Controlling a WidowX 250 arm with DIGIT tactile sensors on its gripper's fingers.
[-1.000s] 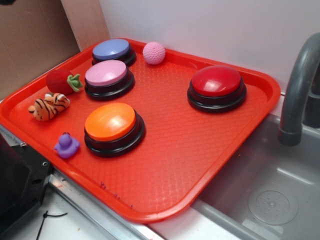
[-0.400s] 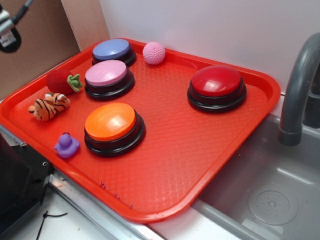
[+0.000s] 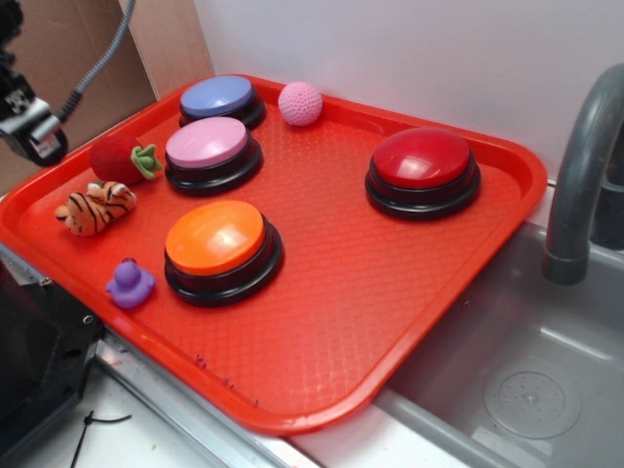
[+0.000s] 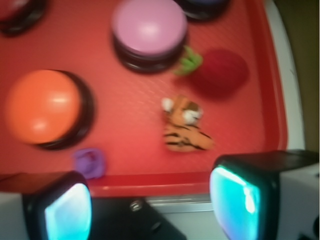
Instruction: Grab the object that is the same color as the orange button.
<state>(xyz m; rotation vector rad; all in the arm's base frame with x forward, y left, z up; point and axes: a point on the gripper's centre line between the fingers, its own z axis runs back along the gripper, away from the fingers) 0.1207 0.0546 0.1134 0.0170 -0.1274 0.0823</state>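
Looks like the approach step: the end effector point(image 4: 150, 205) is spread wide with nothing in it, hanging out past the tray point(image 3: 409, 322) edge near the tiger point(image 3: 96, 208). The tiger lies on the tray, well left of the orange button point(image 3: 215, 238), just under the strawberry point(image 3: 119, 158), with the purple duck point(image 3: 130, 284) off toward the tray's front edge. Next I'd guess it needs to slide in over the tiger and drop, keeping clear of the strawberry.
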